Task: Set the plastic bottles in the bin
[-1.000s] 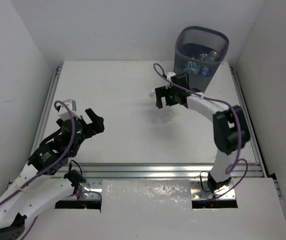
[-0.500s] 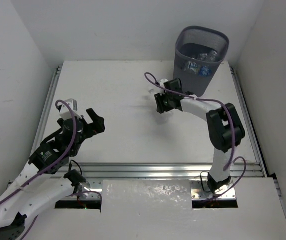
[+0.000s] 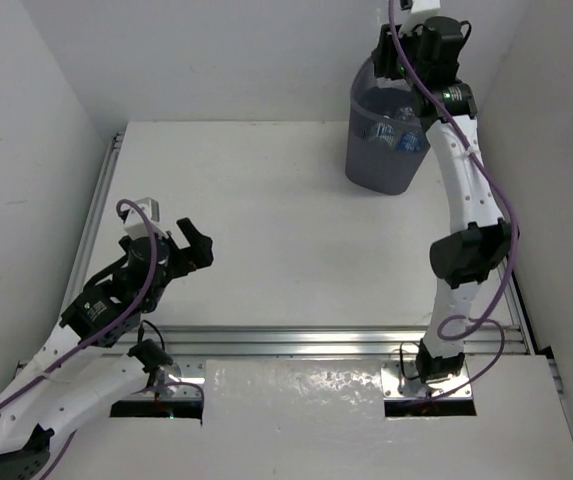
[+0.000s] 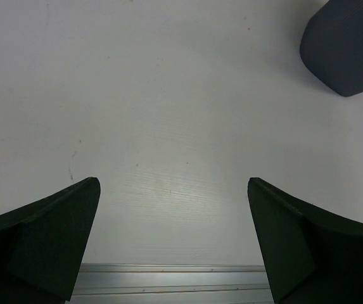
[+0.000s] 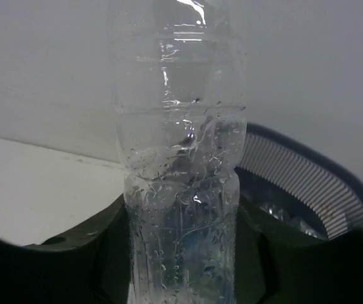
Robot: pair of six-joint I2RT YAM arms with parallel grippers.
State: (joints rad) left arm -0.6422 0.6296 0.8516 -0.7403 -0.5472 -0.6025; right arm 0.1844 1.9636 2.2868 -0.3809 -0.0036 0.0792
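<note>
Right gripper (image 5: 180, 269) is clamped on a clear plastic bottle (image 5: 178, 145), with a dark finger on each side of its lower body. The bottle is upright in the wrist view, transparent and unlabelled where it shows. Its body is ribbed, with a bulged upper section and a narrower waist, and water droplets stick to the wall. The cap end is cut off by the frame. In the top view the right arm (image 3: 466, 190) reaches far and high, holding the bottle up at the far right by the bin (image 3: 398, 165). I cannot tell if it sits squarely over the opening. The bin is dark grey fine mesh with a rounded-square rim, tapering downward, and it stands on the far right of the table (image 3: 266, 200). Several clear bottles with blue labels (image 3: 409, 140) lie inside it. In the wrist view the bin rim shows just behind and to the right of the held bottle. Left gripper (image 4: 171, 190) is at near left, well above the table. Its jaws are spread wide with nothing between them, and the fingers (image 4: 48, 234) are matte black and wedge-shaped. The table is white and smooth, with an aluminium rail (image 4: 168, 278) along its near edge. Plain white walls (image 3: 216, 60) surround it.
</note>
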